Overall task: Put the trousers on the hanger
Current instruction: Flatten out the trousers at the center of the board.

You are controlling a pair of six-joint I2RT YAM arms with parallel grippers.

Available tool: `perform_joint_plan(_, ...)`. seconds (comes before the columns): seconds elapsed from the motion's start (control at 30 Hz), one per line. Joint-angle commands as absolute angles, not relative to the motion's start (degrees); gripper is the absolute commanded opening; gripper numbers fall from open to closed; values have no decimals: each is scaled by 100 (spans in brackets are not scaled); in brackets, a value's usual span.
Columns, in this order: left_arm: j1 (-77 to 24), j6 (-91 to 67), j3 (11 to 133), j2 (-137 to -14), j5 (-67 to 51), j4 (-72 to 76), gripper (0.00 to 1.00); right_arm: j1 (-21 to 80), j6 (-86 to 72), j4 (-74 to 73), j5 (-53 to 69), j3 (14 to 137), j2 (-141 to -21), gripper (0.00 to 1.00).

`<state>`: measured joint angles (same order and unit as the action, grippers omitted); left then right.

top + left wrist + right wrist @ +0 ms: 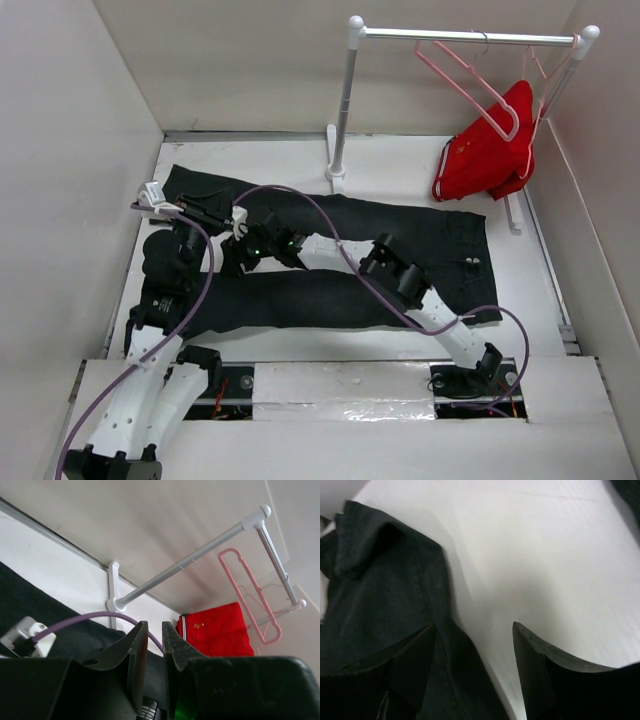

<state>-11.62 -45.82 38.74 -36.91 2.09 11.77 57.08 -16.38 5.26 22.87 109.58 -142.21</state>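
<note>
The black trousers [400, 225] lie flat on the white table, waist at the right and both legs running left. The empty pale-pink hanger [465, 75] hangs on the rail at the back right; it also shows in the left wrist view [245, 585]. My right gripper [238, 258] is open and low over a leg's edge. In the right wrist view [472, 625] one finger is over the dark cloth [385, 590] and the other over bare table. My left gripper [215, 212] hovers above the upper leg. Its jaws [154, 624] are shut with only a slit, holding nothing.
A white clothes rail [460, 36] stands at the back on a post [343, 100]. A red garment [490, 150] hangs there on a second pink hanger. White walls enclose the table on the left, back and right. A purple cable [330, 225] arches over the trousers.
</note>
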Motion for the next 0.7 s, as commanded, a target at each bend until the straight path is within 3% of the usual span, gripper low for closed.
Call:
perform_joint_plan(0.0, -1178, -4342, 3744, -3604, -211, 1204, 16, 5933, -1687, 203, 2601, 11574, -14562, 64)
perform_joint_plan(0.07, -1178, -4315, 3674, -3665, -228, 1248, 17, 5985, -1766, 176, 2628, 11846, -14686, 37)
perform_joint_plan(0.13, -1178, -4298, 3621, -3735, -307, 1274, 17, 5985, -1845, 402, 2611, 11883, -14713, 1)
perform_joint_plan(0.37, -1178, -4324, 3524, -4007, -97, 1266, 19, 5318, -2469, 1511, 2207, 11251, -13950, 0)
perform_joint_plan(0.67, -1178, -4570, 3375, -4087, 1106, 1091, 21, 4878, -2628, 1212, 2275, 11620, -14133, 0)
